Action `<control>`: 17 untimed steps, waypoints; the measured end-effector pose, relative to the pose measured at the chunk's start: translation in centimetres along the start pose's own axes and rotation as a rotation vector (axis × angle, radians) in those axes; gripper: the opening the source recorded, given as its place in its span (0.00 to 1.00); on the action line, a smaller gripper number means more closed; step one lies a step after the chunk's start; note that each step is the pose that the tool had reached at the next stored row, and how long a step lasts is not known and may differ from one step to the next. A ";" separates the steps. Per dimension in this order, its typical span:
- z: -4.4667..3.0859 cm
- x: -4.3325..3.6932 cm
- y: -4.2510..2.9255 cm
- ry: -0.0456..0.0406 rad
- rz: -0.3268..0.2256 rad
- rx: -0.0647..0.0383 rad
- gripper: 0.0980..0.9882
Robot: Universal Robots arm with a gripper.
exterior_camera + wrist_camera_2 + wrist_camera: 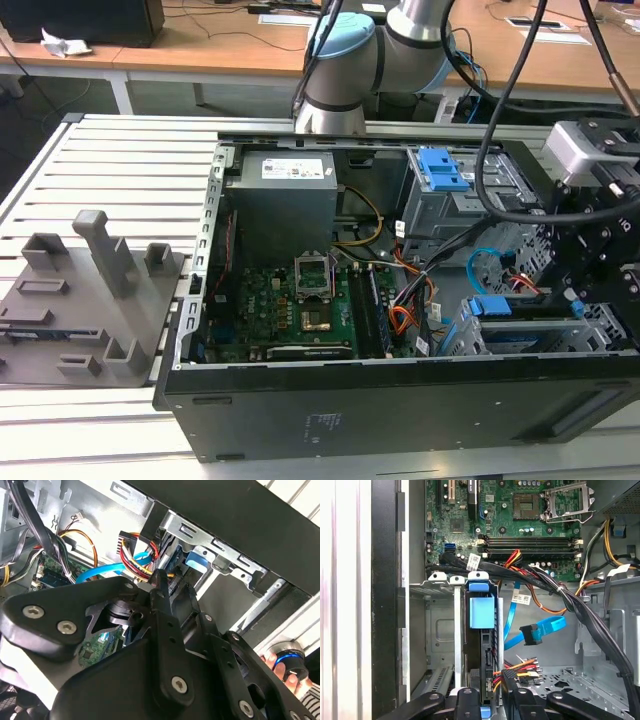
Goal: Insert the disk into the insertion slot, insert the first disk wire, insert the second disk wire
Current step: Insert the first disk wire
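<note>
1. Inside the insertion slot [440,630], the disk [481,612] is seated.
2. The gripper [494,697] is close to the disk's edge, just beside the first disk wire [522,667]; its jaws are partly open.
3. The second disk wire [540,630] lies loose, its plug apart from the disk.

Place: robotics lab or test workshop.
Work surface: slotted aluminium table [120,150] carrying an open desktop computer case [400,400].
Machine: robot arm [345,60] standing at the table's far edge.
Fixtures: grey moulded holder tray [60,310] beside the case.
Background: wooden desks [230,50] with cables.
</note>
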State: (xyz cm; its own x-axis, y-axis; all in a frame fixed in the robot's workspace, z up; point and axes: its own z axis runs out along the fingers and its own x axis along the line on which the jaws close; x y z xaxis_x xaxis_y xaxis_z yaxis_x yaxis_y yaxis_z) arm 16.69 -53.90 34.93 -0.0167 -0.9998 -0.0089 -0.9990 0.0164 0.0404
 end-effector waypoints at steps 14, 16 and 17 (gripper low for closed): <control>-1.92 -0.01 0.08 0.0005 0.000 0.000 0.01; -1.93 -0.01 0.08 0.0004 0.000 0.000 0.01; -1.93 -0.01 0.08 0.0005 0.000 0.000 0.01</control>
State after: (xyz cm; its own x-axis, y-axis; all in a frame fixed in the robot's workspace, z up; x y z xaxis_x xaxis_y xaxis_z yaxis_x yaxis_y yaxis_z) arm 16.69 -53.90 36.86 -0.0167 -0.9998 -0.0084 -0.9990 0.0164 0.0404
